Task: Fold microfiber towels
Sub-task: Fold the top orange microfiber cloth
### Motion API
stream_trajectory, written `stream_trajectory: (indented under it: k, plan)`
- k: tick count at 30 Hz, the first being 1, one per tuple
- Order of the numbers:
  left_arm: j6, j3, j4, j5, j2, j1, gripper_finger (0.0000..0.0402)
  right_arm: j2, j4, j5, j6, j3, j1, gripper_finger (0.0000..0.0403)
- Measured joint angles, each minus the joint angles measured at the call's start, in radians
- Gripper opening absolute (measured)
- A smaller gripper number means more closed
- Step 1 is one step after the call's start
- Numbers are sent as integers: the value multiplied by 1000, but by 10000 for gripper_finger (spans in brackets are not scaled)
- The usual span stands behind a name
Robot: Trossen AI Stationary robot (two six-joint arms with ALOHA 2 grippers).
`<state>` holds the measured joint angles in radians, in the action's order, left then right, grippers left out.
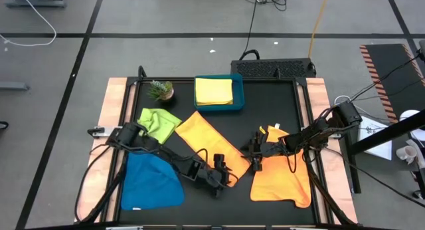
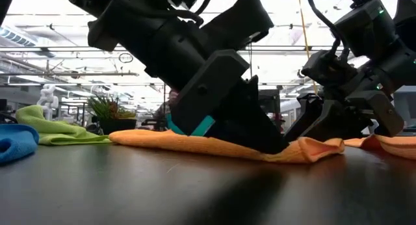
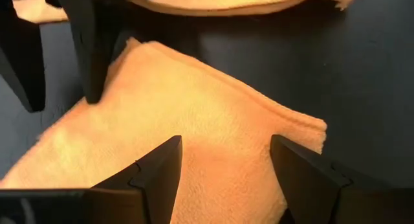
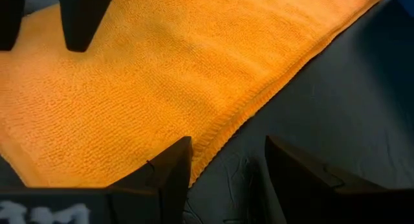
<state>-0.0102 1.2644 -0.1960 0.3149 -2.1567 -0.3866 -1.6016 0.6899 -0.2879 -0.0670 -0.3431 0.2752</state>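
Note:
An orange towel (image 1: 212,140) lies folded into a long strip slanting across the middle of the black mat, flat on it. My left gripper (image 1: 228,175) is open over the strip's near right end (image 3: 213,120). My right gripper (image 1: 255,161) is open, low beside the same end, with the strip's long edge (image 4: 259,98) just ahead of its fingers. A second orange towel (image 1: 282,180) lies spread at the near right. A blue towel (image 1: 153,180) lies at the near left, a lime green one (image 1: 159,122) behind it, and a yellow one (image 1: 214,90) lies folded in the tray. My left gripper's open fingers (image 3: 158,175) come down slanting from the table's left onto the top of the strip's near right end (image 2: 279,150), one finger toward each long edge. In the low view the fingertips reach the cloth, which lies on the mat and humps up just beyond them. My right gripper's open fingers (image 4: 168,169) stand low at the strip's long edge; I cannot tell whether they touch it.
A teal tray (image 1: 239,94) stands at the far middle and a small potted plant (image 1: 161,90) at the far left. The two grippers are close together, fingers facing each other. Bare mat (image 1: 279,110) lies at the far right.

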Motion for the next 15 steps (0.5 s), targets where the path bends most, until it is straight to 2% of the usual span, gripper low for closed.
stream_trajectory:
  k: [9, 15]
  plan:
    - [90, 3, -50, -3, 34, -25, 239, 0, -5, 0, 0, 0, -1, 189]
    - [141, 2, 45, -3, 31, -58, 239, 0, -5, 0, -2, 0, -1, 189]
